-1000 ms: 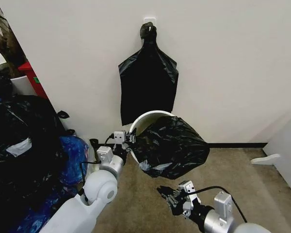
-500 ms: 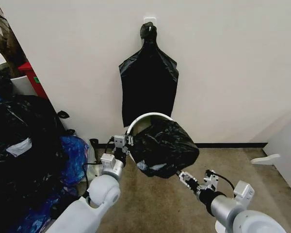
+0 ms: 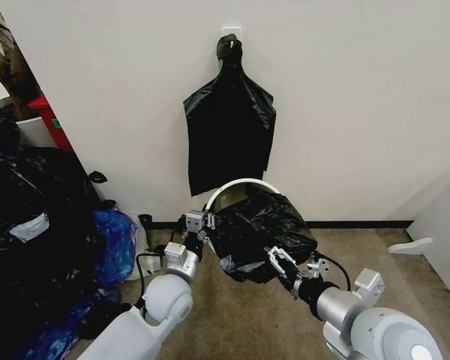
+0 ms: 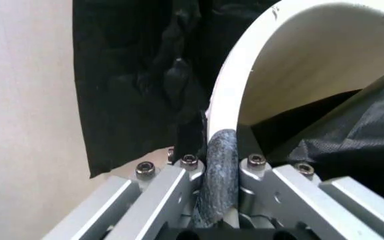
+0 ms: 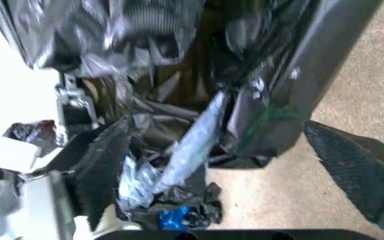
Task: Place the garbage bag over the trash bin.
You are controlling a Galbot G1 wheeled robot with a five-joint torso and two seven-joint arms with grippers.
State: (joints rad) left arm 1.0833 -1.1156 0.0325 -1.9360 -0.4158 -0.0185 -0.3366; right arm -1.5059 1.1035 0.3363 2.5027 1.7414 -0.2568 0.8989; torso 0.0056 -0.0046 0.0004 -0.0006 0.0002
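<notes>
The trash bin [image 3: 236,187] is a white bucket held tilted off the floor, its mouth facing up toward me. My left gripper [image 3: 200,223] is shut on its rolled rim [image 4: 235,95], one finger inside and one outside. The glossy black garbage bag [image 3: 261,229] covers most of the bucket's mouth and its near rim, and a crinkled fold hangs below. My right gripper [image 3: 280,261] is at the bag's underside, open. In the right wrist view a hanging fold of the garbage bag [image 5: 259,90] lies between the spread fingers [image 5: 102,170].
A flat bunch of black bags [image 3: 229,127] hangs from a wall hook right behind the bin. A big heap of black and blue bags [image 3: 41,225] fills the left side, with a red box [image 3: 51,118] behind it. A white object [image 3: 412,245] lies on the floor at right.
My right gripper has moved across to the bag's underside. The bin and bag shifted slightly in the left gripper's hold.
</notes>
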